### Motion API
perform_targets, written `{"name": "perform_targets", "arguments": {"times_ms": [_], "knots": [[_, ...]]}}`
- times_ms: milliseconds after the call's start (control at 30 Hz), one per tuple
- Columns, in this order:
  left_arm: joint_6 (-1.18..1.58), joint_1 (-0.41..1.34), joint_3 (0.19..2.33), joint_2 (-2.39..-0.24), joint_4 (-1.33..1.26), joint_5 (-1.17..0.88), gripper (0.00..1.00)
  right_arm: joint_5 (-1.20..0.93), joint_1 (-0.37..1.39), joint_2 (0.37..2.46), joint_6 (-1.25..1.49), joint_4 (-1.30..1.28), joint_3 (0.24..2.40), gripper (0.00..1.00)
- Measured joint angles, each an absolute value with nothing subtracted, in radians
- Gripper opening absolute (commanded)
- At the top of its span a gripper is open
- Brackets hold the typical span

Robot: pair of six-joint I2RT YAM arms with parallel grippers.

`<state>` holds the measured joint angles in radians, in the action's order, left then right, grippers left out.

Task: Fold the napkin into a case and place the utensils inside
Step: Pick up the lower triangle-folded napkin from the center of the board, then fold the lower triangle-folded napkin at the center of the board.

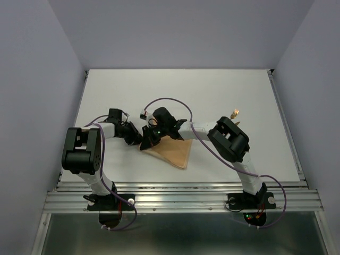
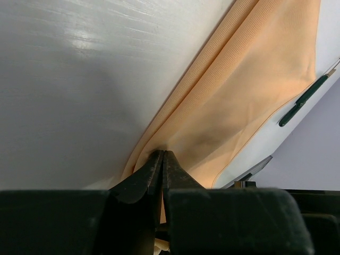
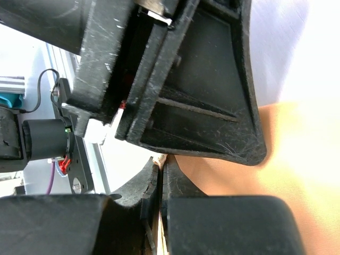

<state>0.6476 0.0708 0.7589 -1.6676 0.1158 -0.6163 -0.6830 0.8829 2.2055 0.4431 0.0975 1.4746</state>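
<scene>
Napkin: soft ribbed peach rectangle (folded) | left gripper pinching edge | right gripper pinching corner

The right arm hides the utensils except one gold head.

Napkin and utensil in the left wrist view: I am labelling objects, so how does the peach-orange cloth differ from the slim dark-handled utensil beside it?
The peach-orange cloth napkin is wide, soft and folded in layers; the slim dark-handled utensil is narrow and straight. The napkin is pinched at its edge by the left gripper; the utensil lies free. Both rest on the white table.
</scene>
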Motion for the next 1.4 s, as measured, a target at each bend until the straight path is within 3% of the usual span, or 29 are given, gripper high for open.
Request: {"name": "perform_targets", "arguments": {"times_ms": [900, 1400], "knots": [[0.611, 0.07, 0.759, -1.657, 0.11, -0.594, 0.15, -0.698, 0.849, 2.234, 0.379, -0.023, 1.589, 0.01], [0.602, 0.068, 0.759, -1.657, 0.089, -0.585, 0.15, -0.832, 0.796, 2.351, 0.394, -0.04, 1.673, 0.01]]}}
